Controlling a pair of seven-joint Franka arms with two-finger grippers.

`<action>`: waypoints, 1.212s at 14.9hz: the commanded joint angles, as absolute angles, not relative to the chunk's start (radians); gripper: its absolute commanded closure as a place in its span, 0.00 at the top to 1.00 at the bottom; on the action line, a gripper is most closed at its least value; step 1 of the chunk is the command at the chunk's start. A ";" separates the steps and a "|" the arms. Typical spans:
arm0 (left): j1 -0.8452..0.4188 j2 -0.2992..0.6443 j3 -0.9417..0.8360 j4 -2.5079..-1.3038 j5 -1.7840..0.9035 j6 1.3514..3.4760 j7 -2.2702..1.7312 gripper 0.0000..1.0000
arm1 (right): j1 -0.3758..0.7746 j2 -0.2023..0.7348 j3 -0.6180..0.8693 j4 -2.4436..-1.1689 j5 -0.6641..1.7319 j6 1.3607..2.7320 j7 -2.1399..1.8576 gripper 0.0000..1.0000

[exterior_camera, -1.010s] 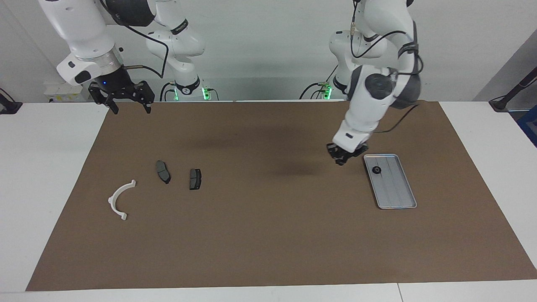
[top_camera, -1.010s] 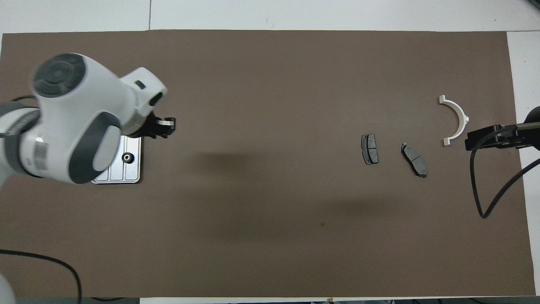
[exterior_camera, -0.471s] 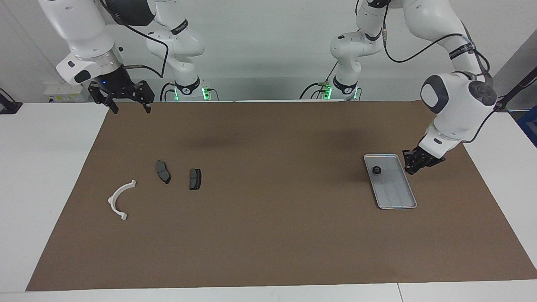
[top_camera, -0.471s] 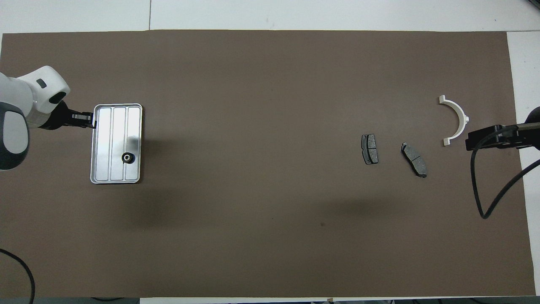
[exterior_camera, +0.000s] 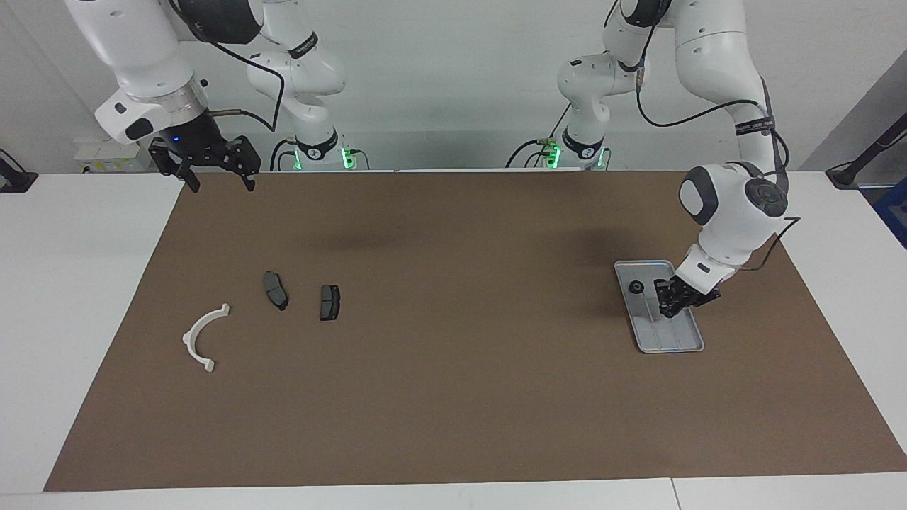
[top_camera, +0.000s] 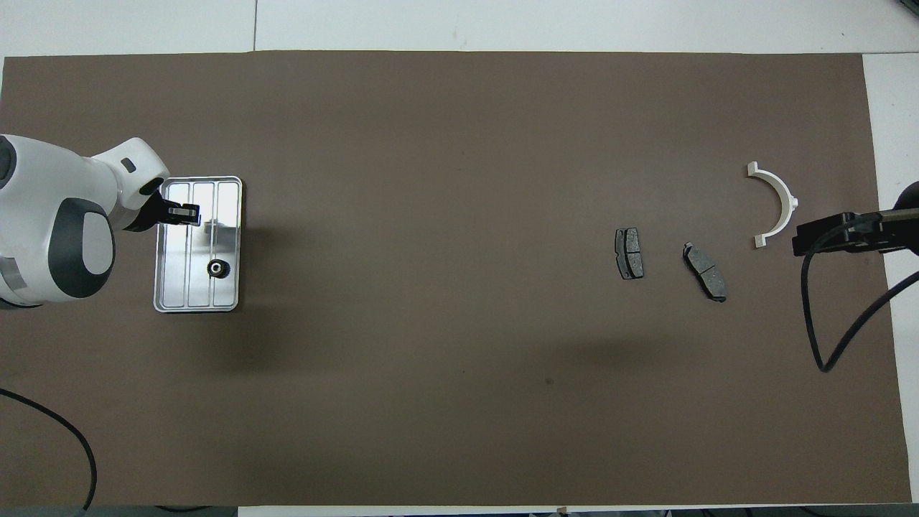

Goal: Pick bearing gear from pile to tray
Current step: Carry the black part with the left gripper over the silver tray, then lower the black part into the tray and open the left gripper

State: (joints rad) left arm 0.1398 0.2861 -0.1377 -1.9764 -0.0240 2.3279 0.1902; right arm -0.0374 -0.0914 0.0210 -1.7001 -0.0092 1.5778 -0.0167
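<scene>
The silver tray lies toward the left arm's end of the table. One small black bearing gear rests in it, in the end nearer the robots. My left gripper hangs low over the tray, shut, apart from that gear; I cannot make out anything between its tips. The pile lies toward the right arm's end: a white half-ring and two dark brake-pad plates. My right gripper waits open above the mat's edge.
A brown mat covers most of the white table. The second plate sits beside the first. A black cable droops from the right arm over the mat's edge.
The left arm swung from the mat beside the tray, across it toward the table's end, then came back over the tray. The right arm has not moved.
</scene>
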 commanded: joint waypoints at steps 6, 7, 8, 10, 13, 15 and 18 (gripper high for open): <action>0.081 0.264 -0.127 -2.098 -0.037 2.454 0.147 0.00 | -0.041 -0.114 0.018 -1.720 0.017 1.598 -0.020 1.00; 0.081 0.262 -0.126 -2.100 -0.037 2.453 0.149 0.00 | -0.043 -0.114 0.018 -1.718 0.018 1.598 -0.021 1.00; 0.081 0.264 -0.126 -2.100 -0.037 2.450 0.150 0.00 | -0.043 -0.114 0.018 -1.717 0.017 1.598 -0.021 1.00; 0.087 0.262 -0.126 -2.091 -0.037 2.431 0.153 0.00 | -0.043 -0.114 0.018 -1.703 0.017 1.594 -0.021 1.00; 0.090 0.258 -0.126 -2.082 -0.032 2.402 0.156 0.83 | -0.041 -0.115 0.020 -1.690 0.017 1.589 -0.023 1.00; 0.097 0.256 -0.126 -2.028 -0.032 2.338 0.163 0.95 | -0.043 -0.115 0.020 -1.690 0.017 1.589 -0.023 1.00; 0.103 0.233 -0.126 -1.886 -0.035 2.173 0.154 1.00 | -0.043 -0.115 0.020 -1.690 0.017 1.589 -0.021 1.00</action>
State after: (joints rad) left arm 0.0988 0.2686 -0.1291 -1.9783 -0.0241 2.3009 0.1509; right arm -0.0373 -0.1049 0.0210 -1.6845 -0.0092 1.5790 -0.0166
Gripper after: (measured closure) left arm 0.066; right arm 0.000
